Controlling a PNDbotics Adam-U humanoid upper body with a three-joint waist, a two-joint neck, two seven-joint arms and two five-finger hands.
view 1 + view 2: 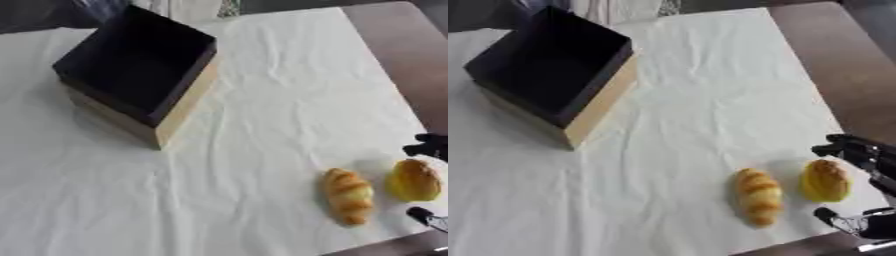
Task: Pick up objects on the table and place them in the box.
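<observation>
Right hand (866, 190) at lower-right frame edge, fingers spread open around the yellow bun (825, 180) w/o closing yet, croissant (758, 195) just left of it, box (140, 65) upper left: pre-grasp step imo, next needs fingers closing on bun.

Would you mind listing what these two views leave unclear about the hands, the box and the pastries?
- Right hand: only dark fingers show around the rounder pastry; the right edge cuts off the palm, so contact is uncertain.
- Left hand: in neither view.
- Box: its dark interior reads as one shade, so the floor is hard to check; the far corner meets the top edge in the right eye view.
- Croissant: surface detail blurred.
</observation>
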